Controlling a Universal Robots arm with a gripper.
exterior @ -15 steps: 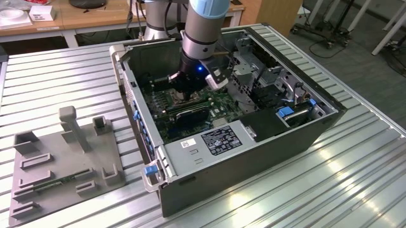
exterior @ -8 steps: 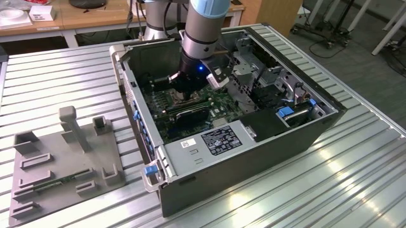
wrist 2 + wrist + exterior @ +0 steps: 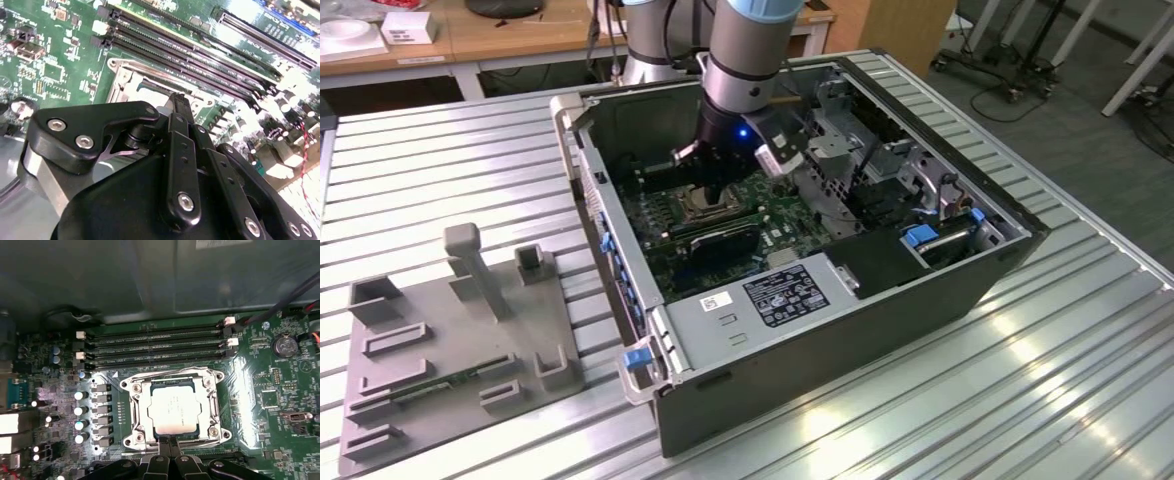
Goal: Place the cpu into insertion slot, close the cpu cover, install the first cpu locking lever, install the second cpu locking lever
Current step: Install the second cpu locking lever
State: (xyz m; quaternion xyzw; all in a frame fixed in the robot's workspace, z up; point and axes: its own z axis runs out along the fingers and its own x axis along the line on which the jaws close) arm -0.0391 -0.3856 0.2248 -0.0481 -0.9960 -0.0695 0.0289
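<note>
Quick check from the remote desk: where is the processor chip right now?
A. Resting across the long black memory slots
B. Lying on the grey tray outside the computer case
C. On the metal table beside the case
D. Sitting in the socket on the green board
D: in the first wrist view the silver chip sits in the socket, framed by the steel cover.

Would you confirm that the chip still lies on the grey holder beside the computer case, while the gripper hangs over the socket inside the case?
Not quite. The chip already sits in the socket on the green board, framed by the metal cover, as the first wrist view shows. It is not on the grey holder. The gripper does hang over the socket inside the computer case.
</note>
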